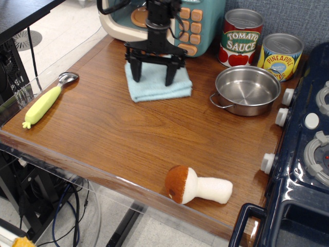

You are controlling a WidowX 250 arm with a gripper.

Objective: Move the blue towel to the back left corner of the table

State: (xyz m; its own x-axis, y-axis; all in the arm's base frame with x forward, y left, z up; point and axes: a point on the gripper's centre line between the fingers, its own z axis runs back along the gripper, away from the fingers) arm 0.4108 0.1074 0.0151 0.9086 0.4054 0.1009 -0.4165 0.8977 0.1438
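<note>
Dragging step underway: gripper (151, 81), jaws spread apart, pressing down on blue towel (158, 82) w/ both tips. Next prob needs pushing further back-left across table (103, 134).

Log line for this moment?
gripper: open, fingers pressing on blue towel | towel: back of table, near teal toy appliance

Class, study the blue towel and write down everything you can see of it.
The blue towel is a light blue, soft-looking terry cloth, folded into a rough square of layers. It lies flat on the brown table toward the back, just before the toy microwave and left of the pot. The open gripper stands on it, both fingers pressed into its top.
</note>
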